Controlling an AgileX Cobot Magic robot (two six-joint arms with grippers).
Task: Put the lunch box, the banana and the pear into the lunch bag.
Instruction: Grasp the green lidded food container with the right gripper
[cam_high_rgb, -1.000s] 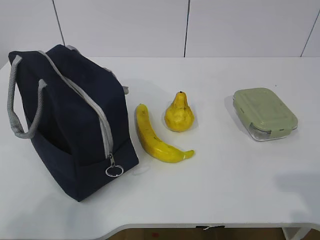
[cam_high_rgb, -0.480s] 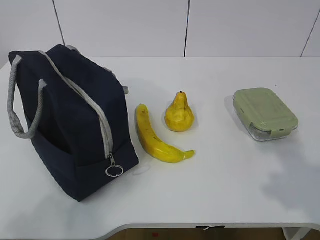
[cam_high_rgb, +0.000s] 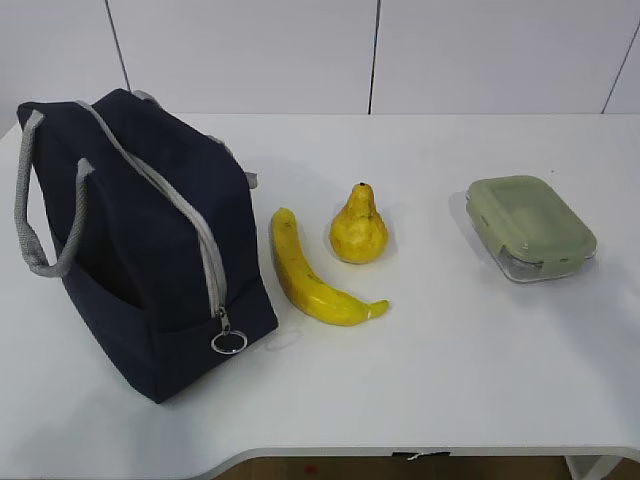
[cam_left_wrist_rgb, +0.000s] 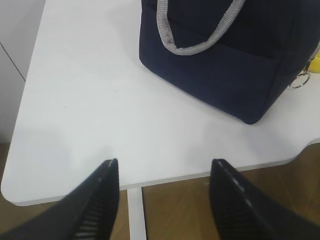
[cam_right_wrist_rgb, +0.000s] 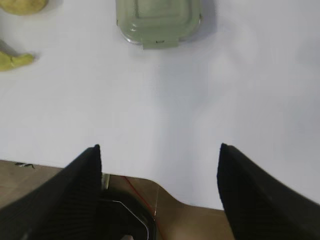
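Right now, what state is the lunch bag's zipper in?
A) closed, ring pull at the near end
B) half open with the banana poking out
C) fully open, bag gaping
A: the grey zipper runs closed along the top of the lunch bag, its ring pull hanging at the near end.

Navy lunch bag (cam_high_rgb: 150, 250) upright at left, zipper shut; beside it curved yellow banana (cam_high_rgb: 312, 275), upright pear (cam_high_rgb: 359, 227); green-lidded lunch box (cam_high_rgb: 530, 227) well apart, right.

We take this for a bare test room or lab: a plain white counter (cam_high_rgb: 480, 380) with a rounded edge stands against blank white wall panels (cam_high_rgb: 250, 55) split by dark seams, over a brown wood-look floor (cam_left_wrist_rgb: 175, 210), and nothing homely around it
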